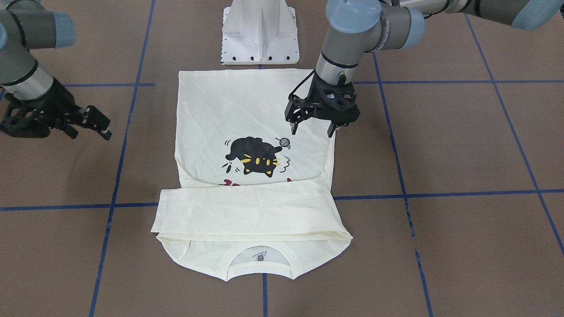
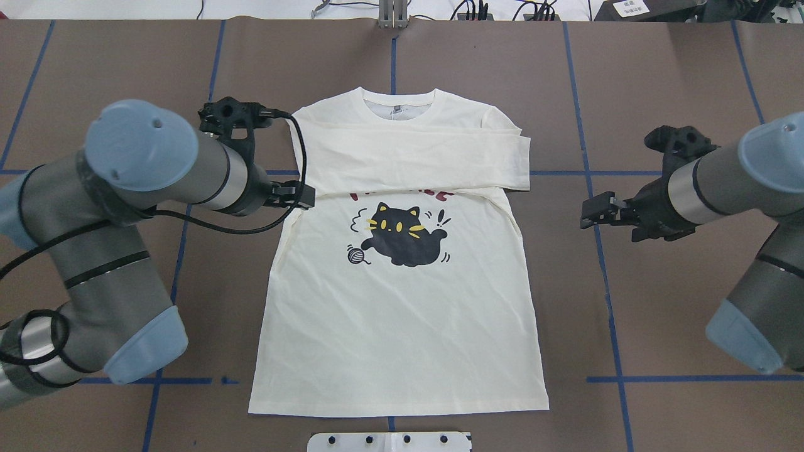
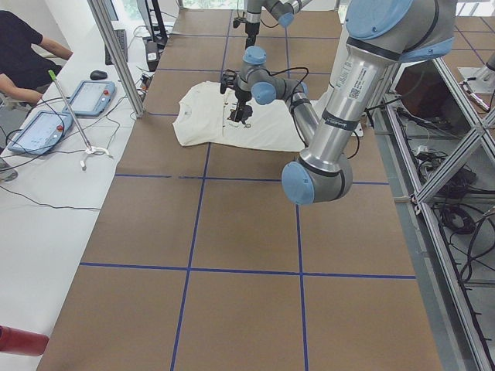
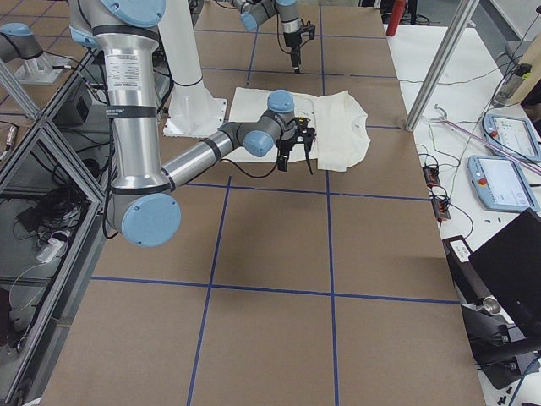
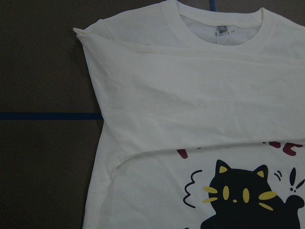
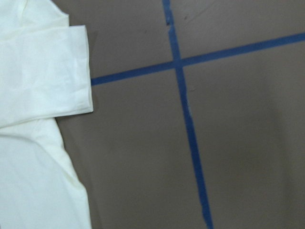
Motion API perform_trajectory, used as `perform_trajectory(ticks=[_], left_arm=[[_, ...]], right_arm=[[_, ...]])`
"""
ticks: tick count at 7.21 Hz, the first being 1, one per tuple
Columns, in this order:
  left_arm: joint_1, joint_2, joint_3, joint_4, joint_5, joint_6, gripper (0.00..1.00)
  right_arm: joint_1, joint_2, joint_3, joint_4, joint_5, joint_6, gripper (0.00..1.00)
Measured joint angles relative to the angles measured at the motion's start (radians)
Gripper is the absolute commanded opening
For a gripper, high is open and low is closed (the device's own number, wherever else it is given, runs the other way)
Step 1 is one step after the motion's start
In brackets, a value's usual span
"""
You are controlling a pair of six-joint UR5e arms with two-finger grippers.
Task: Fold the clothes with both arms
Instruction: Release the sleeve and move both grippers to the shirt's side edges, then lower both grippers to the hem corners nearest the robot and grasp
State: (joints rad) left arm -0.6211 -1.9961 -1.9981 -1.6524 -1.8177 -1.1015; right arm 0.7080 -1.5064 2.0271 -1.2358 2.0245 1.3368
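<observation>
While the front-facing view has the T-shirt (image 1: 246, 110) flat at mid-table, print up, with its sleeves (image 1: 246, 211) folded across the chest, the left gripper (image 1: 312, 130) hangs spread over its side edge. Overhead, the right gripper (image 2: 590, 213), apparently spread too, sits well right of the shirt. A lone left-side pinch could drag the cloth and undo the sleeve fold.

Cream T-shirt (image 2: 402, 314) flat, sleeves folded; left hand (image 1: 313, 128) above edge, right hand (image 1: 90, 131) apart.
</observation>
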Motion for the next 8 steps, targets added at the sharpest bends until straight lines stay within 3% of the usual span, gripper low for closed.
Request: perform_trajectory(ticks=[2, 5, 8], left_arm=[[-0.005, 0.099, -0.083, 0.005, -0.001, 0.050, 1.00], [-0.006, 0.121, -0.116, 0.006, -0.002, 0.055, 1.00], [-0.006, 0.123, -0.132, 0.006, -0.002, 0.055, 1.00]], right_arm=[[-0.207, -0.002, 0.053, -0.004, -0.150, 0.158, 1.00], [-0.465, -0.022, 0.073, -0.009, -0.329, 0.308, 1.00], [-0.558, -0.045, 0.068, -0.011, -0.366, 0.349, 0.95]])
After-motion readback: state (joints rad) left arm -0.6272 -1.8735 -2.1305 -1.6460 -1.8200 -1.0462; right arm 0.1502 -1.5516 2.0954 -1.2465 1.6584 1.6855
